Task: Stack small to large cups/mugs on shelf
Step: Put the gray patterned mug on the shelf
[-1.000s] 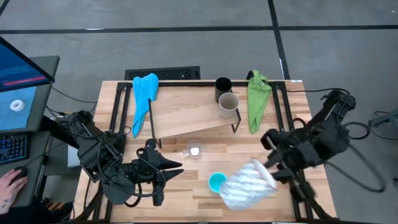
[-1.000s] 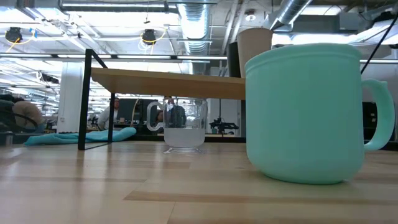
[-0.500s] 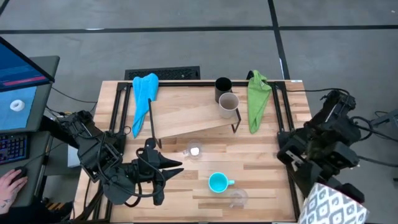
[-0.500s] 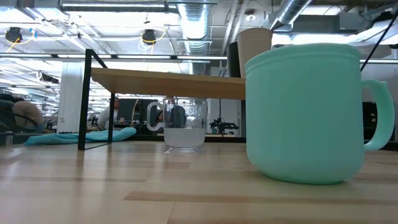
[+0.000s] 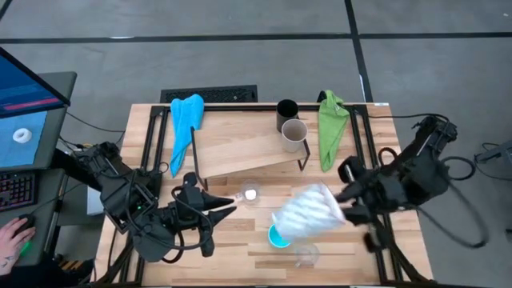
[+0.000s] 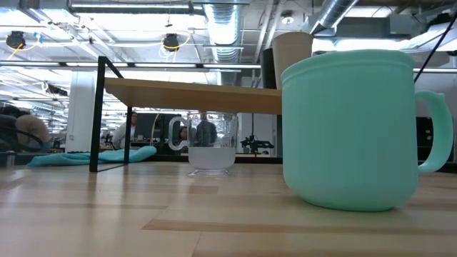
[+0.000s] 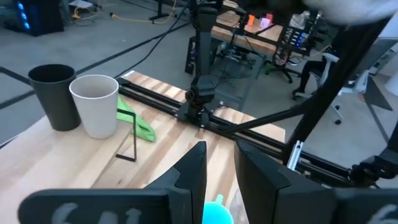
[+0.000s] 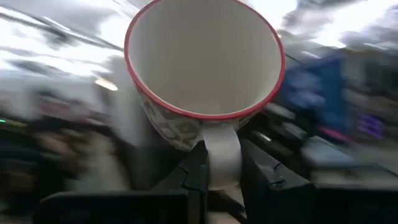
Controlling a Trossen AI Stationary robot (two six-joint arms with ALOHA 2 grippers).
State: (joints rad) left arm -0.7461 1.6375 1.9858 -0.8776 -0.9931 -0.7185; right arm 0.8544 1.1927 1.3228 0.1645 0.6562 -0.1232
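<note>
Swung back in from the right edge, the white mug now hangs blurred above the turquoise mug, grasped by its handle in the right pincer. Only the right wrist view shows its red rim and bare inside. On the shelf, the black cup and beige-grey mug stand touching at the right end; the left wrist view shows the beige-grey mug holds nothing. 2 clear glasses sit on the surface. Near left, the left pincer is nearly clenched, holding nothing.
</note>
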